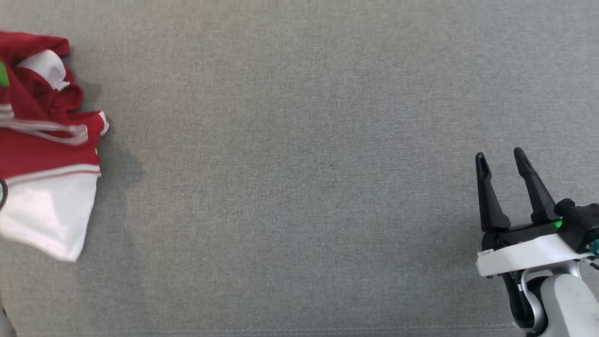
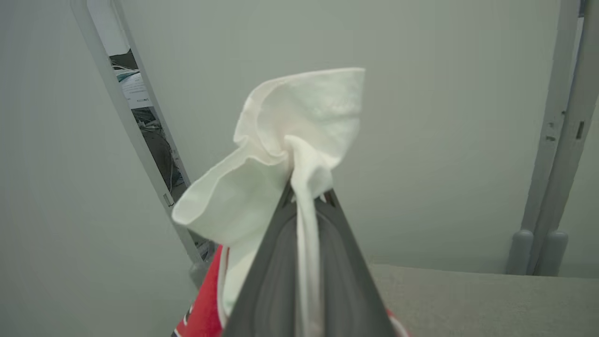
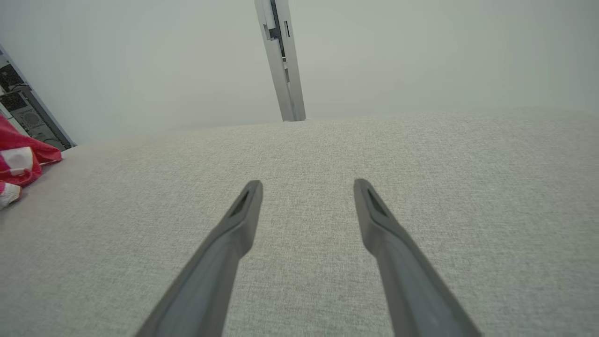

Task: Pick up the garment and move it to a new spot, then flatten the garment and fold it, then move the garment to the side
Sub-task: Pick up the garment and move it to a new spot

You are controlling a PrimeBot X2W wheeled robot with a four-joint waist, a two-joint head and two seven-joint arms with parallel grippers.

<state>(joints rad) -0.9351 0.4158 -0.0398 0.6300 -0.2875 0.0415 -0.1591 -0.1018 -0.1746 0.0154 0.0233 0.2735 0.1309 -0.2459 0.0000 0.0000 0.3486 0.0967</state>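
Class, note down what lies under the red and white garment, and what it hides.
The grey fabric surface runs beneath the garment, shadowed at its edge. Anything directly underneath is covered.

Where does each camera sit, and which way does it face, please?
Head view: on the head, facing down at the grey surface; open right gripper lower right, garment at left edge.
Left wrist view: on the left wrist, facing a pale wall along the left gripper, shut on the garment.
Right wrist view: on the right wrist, facing low across the surface between its parted fingers.
Shared: head and right wrist views both show the garment at left.
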